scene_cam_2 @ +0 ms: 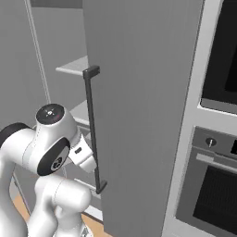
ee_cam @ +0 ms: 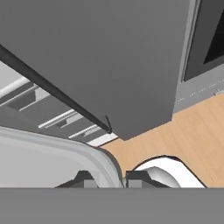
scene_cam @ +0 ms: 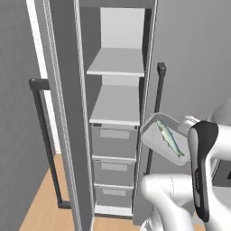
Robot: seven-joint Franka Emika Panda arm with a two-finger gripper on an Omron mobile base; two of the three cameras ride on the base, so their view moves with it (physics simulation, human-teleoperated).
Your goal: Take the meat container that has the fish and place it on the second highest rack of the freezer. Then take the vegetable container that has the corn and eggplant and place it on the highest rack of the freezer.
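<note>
Beside the freezer's (scene_cam: 115, 135) flat pale shelves, tool (ee_cam: 109, 178) pinching rounded grey tray (scene_cam: 155, 140) rim, slim silvery fish (scene_cam: 170, 137) inside.

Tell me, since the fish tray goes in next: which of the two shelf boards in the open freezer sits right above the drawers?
The second highest rack. Its front edge meets the top drawer, while the highest rack hangs above it, with open space beneath.

The freezer (scene_cam: 115, 113) stands open — the highest rack (scene_cam: 118, 63) and the second highest rack (scene_cam: 117, 106) are flat pale grey boards, bare on the surfaces that show. Below them sit three grey drawers (scene_cam: 113, 166). Light wood floor (scene_cam: 43, 205) lies beneath, at the near left.
</note>
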